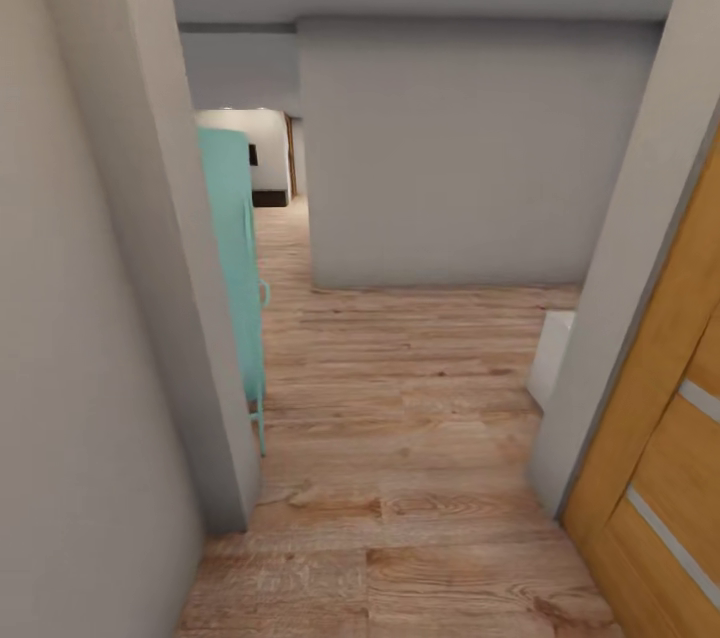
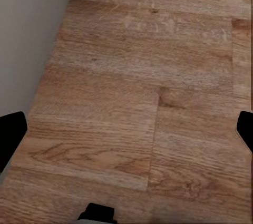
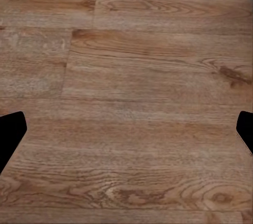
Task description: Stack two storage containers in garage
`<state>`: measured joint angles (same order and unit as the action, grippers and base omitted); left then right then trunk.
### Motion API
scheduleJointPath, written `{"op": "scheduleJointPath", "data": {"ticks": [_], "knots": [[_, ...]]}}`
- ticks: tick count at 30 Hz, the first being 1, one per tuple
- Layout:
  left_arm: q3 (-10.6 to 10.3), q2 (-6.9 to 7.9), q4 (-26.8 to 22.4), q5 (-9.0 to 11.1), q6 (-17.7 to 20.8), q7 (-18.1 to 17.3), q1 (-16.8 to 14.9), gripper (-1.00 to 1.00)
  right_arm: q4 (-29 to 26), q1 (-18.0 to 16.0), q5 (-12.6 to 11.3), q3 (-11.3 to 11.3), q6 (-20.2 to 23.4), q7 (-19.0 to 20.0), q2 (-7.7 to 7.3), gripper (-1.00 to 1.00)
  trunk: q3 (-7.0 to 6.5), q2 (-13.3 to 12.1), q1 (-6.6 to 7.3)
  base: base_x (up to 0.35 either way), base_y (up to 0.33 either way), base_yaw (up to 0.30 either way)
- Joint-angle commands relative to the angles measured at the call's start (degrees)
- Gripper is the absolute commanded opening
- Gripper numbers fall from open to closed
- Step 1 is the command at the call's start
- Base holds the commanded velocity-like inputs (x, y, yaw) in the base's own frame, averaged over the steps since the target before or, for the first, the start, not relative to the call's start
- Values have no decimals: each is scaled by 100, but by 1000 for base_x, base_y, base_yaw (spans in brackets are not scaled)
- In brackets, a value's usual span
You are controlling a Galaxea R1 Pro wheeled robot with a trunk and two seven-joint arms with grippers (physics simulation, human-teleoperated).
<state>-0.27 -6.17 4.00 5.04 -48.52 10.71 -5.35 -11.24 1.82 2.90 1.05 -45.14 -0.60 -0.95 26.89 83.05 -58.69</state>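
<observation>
Wood-plank floor (image 1: 400,478): light brown boards with clear grain, directly under the camera in the head view, running forward through a narrow passage and on toward a far room.
Left wall (image 1: 90,338): pale grey, very close at the left of the head view; its corner edge meets the floor near the bottom of the view.
Wooden door (image 1: 670,478): orange-brown with pale horizontal strips, at the right edge of the head view, just beside a grey door frame (image 1: 630,268).
Turquoise folded ironing board: tall and narrow, partly hidden behind the left wall's corner; it stands on thin legs on the planks.
Facing wall (image 1: 460,158): plain grey block across the passage; an opening at its left shows a brighter room with a dark low shape, too small to tell what it is.
White object (image 1: 552,353): low, pale, by the door frame at the right; only part of it is seen.
Left gripper (image 2: 126,134): two black fingertips at the opposite edges of the left wrist view, wide apart, nothing between them but planks; a grey wall (image 2: 29,39) runs along one side.
Right gripper (image 3: 126,134): its black fingertips also stand far apart, holding nothing, over bare planks.
Storage containers: I cannot tell their place from these views.
</observation>
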Motion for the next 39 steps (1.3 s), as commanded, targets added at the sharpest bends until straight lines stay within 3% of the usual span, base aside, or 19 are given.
{"op": "scheduleJointPath", "data": {"ticks": [1,39], "knots": [[-8,0,21,50,-35,-25,-9,100,-10,3,18,5,-3,-5,-2,100,5,3,-4,326,-78,0],[-8,5,21,52,-35,-18,-9,100,-10,3,18,1,-3,5,-1,100,5,3,-4,326,-78,0]]}}
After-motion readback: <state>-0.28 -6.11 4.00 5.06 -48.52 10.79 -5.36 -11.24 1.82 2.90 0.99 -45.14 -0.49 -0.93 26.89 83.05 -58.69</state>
